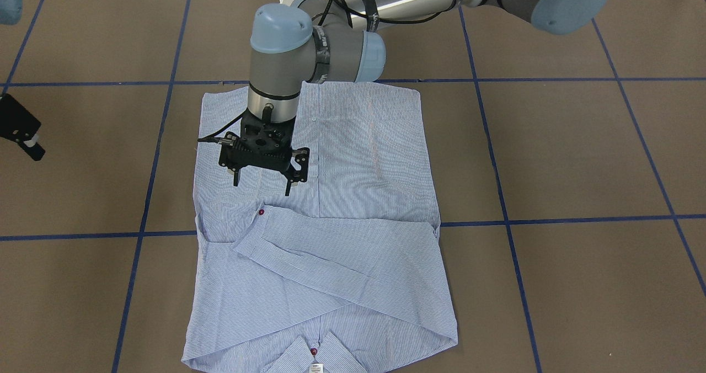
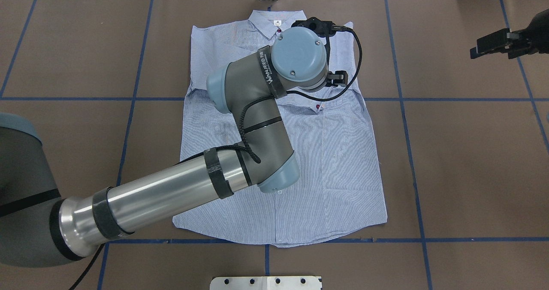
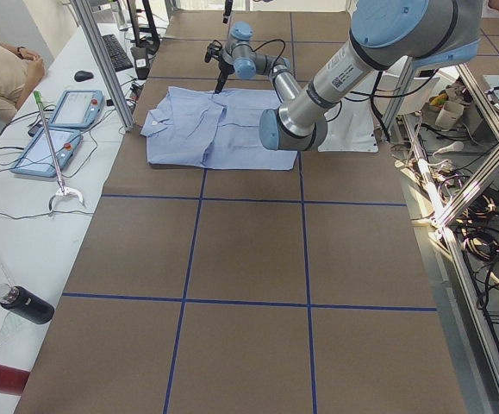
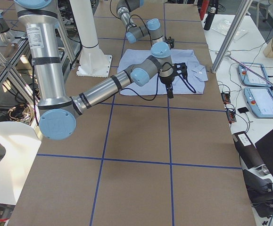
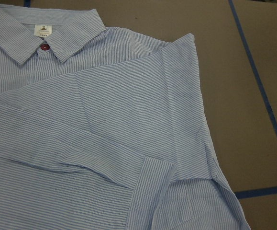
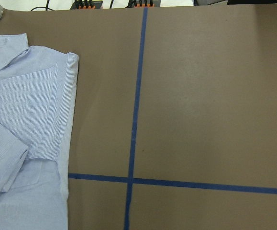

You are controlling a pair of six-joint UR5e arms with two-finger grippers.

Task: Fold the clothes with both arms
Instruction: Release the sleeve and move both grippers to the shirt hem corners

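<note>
- Left arm (image 2: 171,187): seen reaching in from the robot's left side and out over the shirt (image 2: 334,161), with the wrist turned downward above the chest area.
- Left gripper (image 1: 262,187): the fingers (image 1: 288,185) are pointed down and the jaws are spread wide. Nothing is held between them. The gripper is held above the cloth, and no contact is seen.
- Shirt: laid flat on the brown table (image 2: 463,161), front up and buttoned, directly beneath the left gripper. The hem is found on the robot's side of that gripper. The collar (image 1: 311,356) is on its far side, away from the robot.
- Sleeves (image 1: 331,262): both are folded inward and crossed over the chest, mostly on the far side of the left gripper.
- Cuff (image 1: 251,218): one cuff, closed with a dark red button (image 1: 261,212), is noted close below the left fingertips. Its exact offset cannot be fixed, since the two fixed views place it differently.
- Tape lines (image 2: 450,99): a blue grid is marked on the table. One line passes under the shirt near the left gripper and runs on toward the right gripper.
- Right gripper (image 2: 489,45): recorded well to the right of the left gripper, off the cloth and raised over the table. Whether its jaws are apart or together cannot be told. In its wrist view, the shirt's side edge is seen to its left.
</note>
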